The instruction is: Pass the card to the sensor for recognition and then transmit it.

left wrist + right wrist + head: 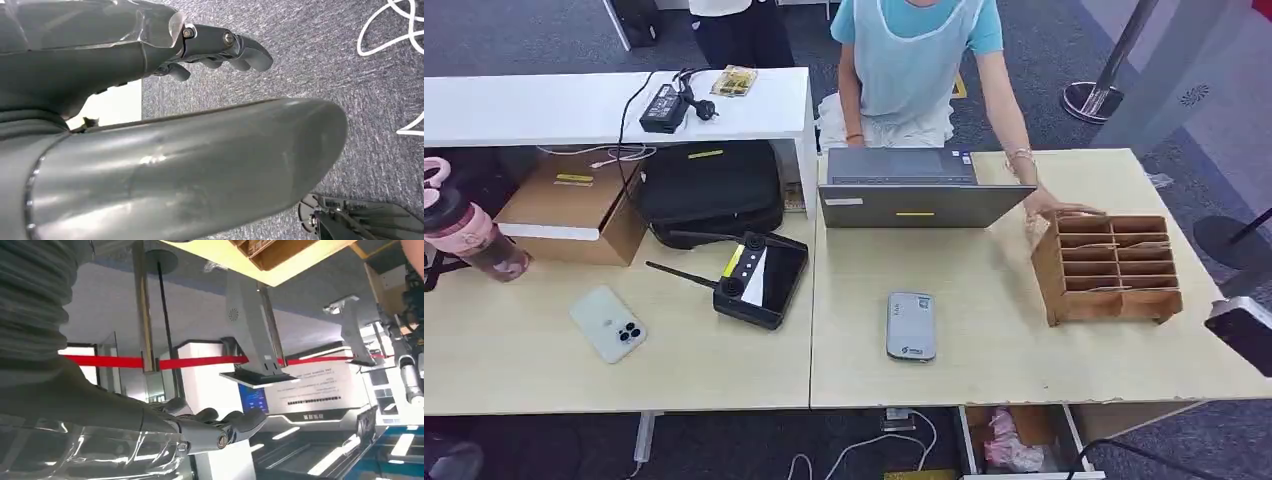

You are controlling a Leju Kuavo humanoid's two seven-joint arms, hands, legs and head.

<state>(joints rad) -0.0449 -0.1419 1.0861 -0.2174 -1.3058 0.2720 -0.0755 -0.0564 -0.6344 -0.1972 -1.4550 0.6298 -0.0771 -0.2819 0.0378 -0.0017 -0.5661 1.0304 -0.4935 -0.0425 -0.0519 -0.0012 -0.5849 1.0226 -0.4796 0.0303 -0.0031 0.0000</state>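
A: Start at the fingers. What do the wrist views give?
B: The left hand [220, 47] hangs over grey speckled carpet, its dark metal fingers [252, 52] gently curled and apart, nothing in them. The right hand [215, 430] is the same: fingers loosely bent, holding nothing, against a hall with a red barrier tape [200, 361] and a lit display stand [257, 377].

A: And the head view?
B: It gives the desk instead. The sensor [911, 325], a flat grey rounded slab, lies on the pale wood-grain table [984, 370] near the front edge. Well to its right stands a brown wooden organiser [1109, 265] with open compartments; a person's hand [1054, 205] rests at its back corner.

A: The card?
B: I cannot pick out a card anywhere; the organiser's slots are too small to read.

A: Anything else there?
B: A grey laptop [914, 190] behind the sensor; to the left, a black controller with an antenna [754, 275], a white phone [608, 323], a pink bottle [469, 235].
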